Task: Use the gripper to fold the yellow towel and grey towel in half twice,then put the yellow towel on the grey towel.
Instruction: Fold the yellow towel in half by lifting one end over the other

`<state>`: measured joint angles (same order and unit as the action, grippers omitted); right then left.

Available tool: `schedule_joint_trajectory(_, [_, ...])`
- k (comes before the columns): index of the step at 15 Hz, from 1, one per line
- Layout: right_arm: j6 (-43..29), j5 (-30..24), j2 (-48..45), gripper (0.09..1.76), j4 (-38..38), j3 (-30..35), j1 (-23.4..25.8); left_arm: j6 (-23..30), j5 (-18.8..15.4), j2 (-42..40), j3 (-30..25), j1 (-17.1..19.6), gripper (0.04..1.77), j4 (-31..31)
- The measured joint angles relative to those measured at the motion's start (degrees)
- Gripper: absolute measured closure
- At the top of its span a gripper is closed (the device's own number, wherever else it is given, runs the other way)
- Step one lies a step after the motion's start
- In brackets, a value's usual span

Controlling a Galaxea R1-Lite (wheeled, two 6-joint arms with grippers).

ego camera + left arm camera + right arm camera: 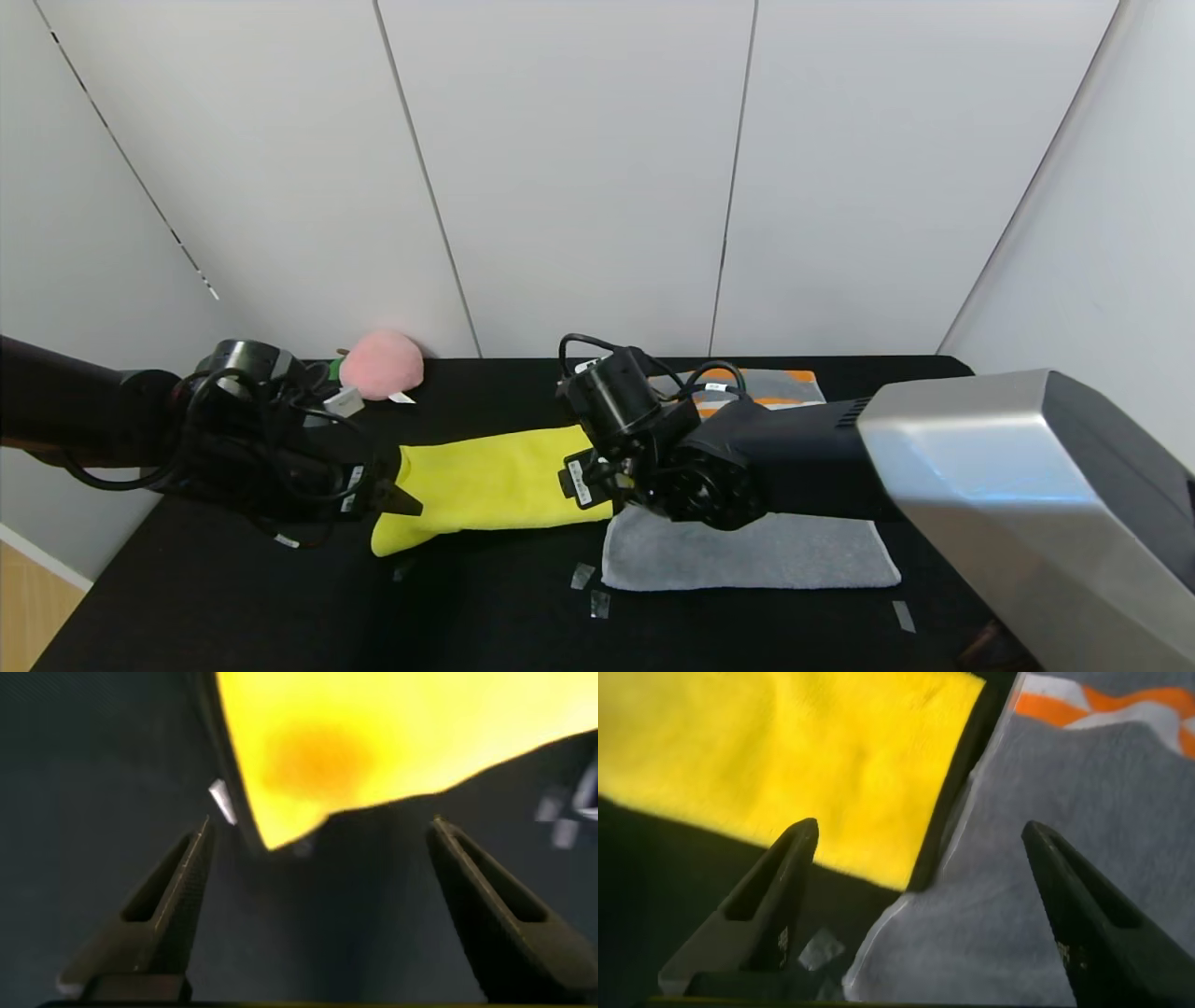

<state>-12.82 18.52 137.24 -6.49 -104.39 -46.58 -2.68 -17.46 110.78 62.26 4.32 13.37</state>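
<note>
Your left gripper (pixel 397 495) has its jaws spread wide, holding nothing, just off the left end of the bright yellow plush towel. Your right gripper (pixel 597 481) is spread wide too and empty, over the yellow towel's right end where it meets the grey terry towel with orange and white stripes (pixel 747 551). Yellow towel lies as a folded band on the black table (pixel 233 597), its near-left corner drooping forward. Grey towel sits flat to its right, striped end at the far side. Both arms reach in low from opposite sides.
</note>
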Motion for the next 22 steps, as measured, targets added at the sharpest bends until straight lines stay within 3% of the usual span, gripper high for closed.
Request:
schedule_joint_trajectory(3, [-1.1, -2.7, -4.1, 0.23, -1.5, 4.1, 0.0, 4.5, -1.4, 1.0, 1.8, 0.3, 0.17, 1.5])
schedule_joint_trajectory(9, [-1.1, -2.6, -12.0, 0.18, -0.8, 13.4, -1.0, 13.6, -1.1, 5.7, 4.9, 0.8, 0.13, 1.1])
schedule_joint_trajectory(15, [-0.9, -2.5, -14.8, 0.16, 3.7, 17.9, -1.5, 13.8, 1.2, 9.1, 6.9, 0.9, 0.11, 1.2])
schedule_joint_trajectory(22, [-0.9, -2.5, -15.0, 0.15, 4.2, 19.3, -1.1, 16.7, 1.1, 11.9, 9.6, -0.6, 0.1, 1.2])
